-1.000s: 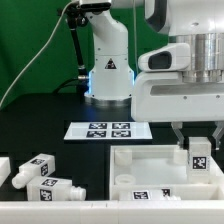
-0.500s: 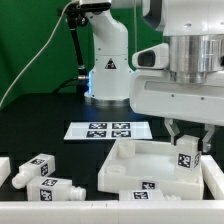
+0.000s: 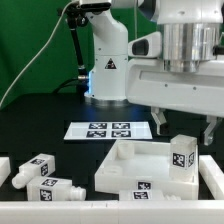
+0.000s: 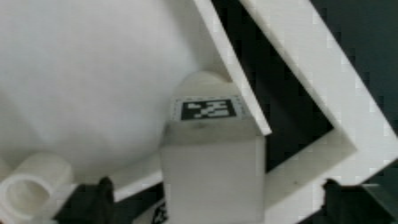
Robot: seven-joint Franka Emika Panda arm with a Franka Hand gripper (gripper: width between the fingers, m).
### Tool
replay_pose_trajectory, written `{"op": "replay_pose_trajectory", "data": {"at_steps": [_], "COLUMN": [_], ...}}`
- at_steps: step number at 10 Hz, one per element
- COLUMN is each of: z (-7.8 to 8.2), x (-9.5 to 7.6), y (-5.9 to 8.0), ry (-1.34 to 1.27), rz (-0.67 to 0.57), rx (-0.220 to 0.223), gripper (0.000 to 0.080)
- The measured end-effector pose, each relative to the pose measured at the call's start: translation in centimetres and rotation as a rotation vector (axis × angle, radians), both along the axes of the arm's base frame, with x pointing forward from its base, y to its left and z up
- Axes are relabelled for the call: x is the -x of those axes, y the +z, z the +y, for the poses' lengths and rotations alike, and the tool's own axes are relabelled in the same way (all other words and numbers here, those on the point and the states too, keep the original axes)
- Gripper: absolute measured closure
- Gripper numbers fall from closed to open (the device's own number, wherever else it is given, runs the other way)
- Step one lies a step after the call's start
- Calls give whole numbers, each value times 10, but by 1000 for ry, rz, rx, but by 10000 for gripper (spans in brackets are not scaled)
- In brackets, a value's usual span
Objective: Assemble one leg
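A white leg [image 3: 183, 158] with a black-and-white tag stands upright in the corner of the white tray-like tabletop [image 3: 125, 165] nearest the exterior view's right. My gripper [image 3: 187, 130] is above it, open, with a finger on each side and the leg's top just below the tips. In the wrist view the leg [image 4: 210, 150] fills the middle. My gripper [image 4: 214, 205] straddles it, and the dark fingertips [image 4: 98, 198] stand clear of its sides.
Two loose legs [image 3: 40, 168] [image 3: 55, 187] lie at the exterior view's left beside a white bracket [image 3: 4, 170]. The marker board [image 3: 102, 130] lies behind the tabletop, in front of the arm's base [image 3: 108, 75]. Another white bracket [image 3: 213, 175] is at the right edge.
My gripper has let go of the leg and risen above it. The tabletop and leg have shifted toward the exterior view's left and turned a little.
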State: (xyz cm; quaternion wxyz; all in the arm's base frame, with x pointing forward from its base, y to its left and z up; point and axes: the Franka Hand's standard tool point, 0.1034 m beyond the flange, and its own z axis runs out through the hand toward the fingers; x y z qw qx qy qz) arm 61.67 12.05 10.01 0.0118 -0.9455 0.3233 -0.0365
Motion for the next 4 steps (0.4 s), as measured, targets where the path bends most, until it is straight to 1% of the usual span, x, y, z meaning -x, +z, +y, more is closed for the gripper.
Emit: {"op": "replay_pose_trajectory", "data": {"at_steps": [1, 2, 4], "z": [0, 0, 0], "x": [0, 1, 1], "y": [8, 5, 5], "ry": [17, 18, 18], "rz": [-8, -5, -5], "rx": [-3, -2, -1], "gripper": [169, 169, 151]}}
